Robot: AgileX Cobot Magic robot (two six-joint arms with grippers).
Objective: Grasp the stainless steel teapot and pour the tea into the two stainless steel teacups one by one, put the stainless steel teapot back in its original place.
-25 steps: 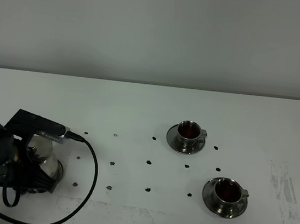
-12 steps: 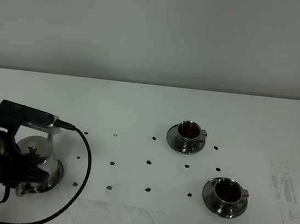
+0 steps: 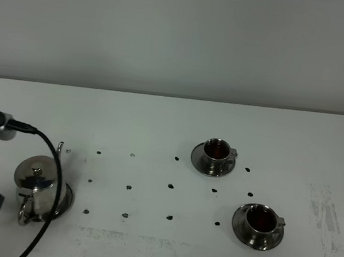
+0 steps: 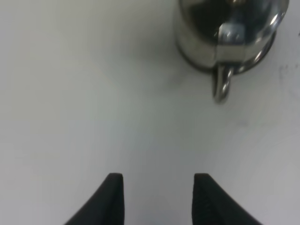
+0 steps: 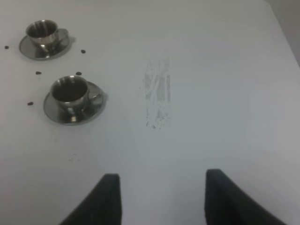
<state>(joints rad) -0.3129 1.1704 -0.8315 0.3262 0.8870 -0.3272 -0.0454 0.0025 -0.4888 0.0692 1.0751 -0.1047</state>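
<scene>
The stainless steel teapot (image 3: 38, 188) is seen as a rounded, mirror-bright pot with a domed lid topped by a small knob, a thin curved spout (image 3: 60, 149) and a loop handle (image 4: 222, 85); it stands upright on a round steel saucer (image 3: 65, 199) near the left edge of the white table (image 3: 160, 120). Two small polished steel teacups are set well apart from it on the right, each on its own round saucer: the farther cup (image 3: 216, 150) and the nearer cup (image 3: 261, 220), both filled with reddish-brown tea (image 3: 262, 221). Small dark marks (image 3: 172, 185) are dotted in rows across the matt tabletop, and a grey scuffed patch (image 5: 157, 96) lies beside the cups. A black cable (image 3: 54, 183) is draped across the front of the teapot in the high view. The left gripper (image 4: 158, 197) is held with its dark fingers apart and nothing between them, clear of the teapot, whose handle is turned toward it. The right gripper (image 5: 161, 199) is seen above bare table, near the cups, holding nothing, its fingers plainly apart in the wrist view.
</scene>
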